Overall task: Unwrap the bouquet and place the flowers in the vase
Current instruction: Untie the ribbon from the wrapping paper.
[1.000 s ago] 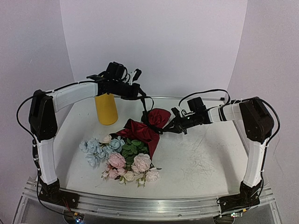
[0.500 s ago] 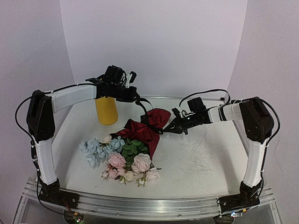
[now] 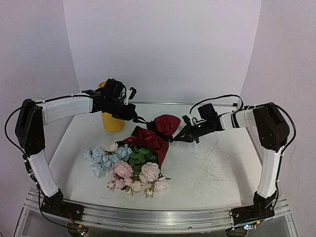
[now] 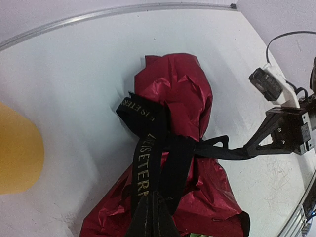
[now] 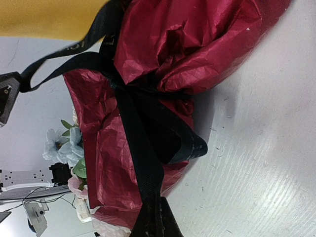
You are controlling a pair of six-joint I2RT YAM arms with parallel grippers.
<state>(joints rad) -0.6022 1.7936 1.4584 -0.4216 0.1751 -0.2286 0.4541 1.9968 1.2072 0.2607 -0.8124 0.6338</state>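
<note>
The bouquet (image 3: 136,158) lies on the table, its pink, pale blue and cream flowers (image 3: 129,169) toward the near edge. Its dark red paper (image 3: 154,137) points to the back. A black ribbon (image 4: 146,163) is knotted round the paper (image 4: 180,86). My left gripper (image 3: 135,117) is shut on one ribbon end and holds it taut, as the left wrist view shows (image 4: 152,212). My right gripper (image 3: 180,138) is shut on the other end (image 5: 140,163), seen in its own view (image 5: 154,210). The yellow vase (image 3: 112,122) stands upright behind the bouquet, its top hidden by the left arm.
The left arm reaches across the back left of the table (image 3: 217,163), over the vase. A metal rail (image 3: 163,217) runs along the near edge. White walls close the back and sides. The right gripper (image 4: 256,143) shows in the left wrist view.
My left arm has swung left and lower, drawing its ribbon end leftward toward the vase. The right arm and the bouquet have stayed in place.
</note>
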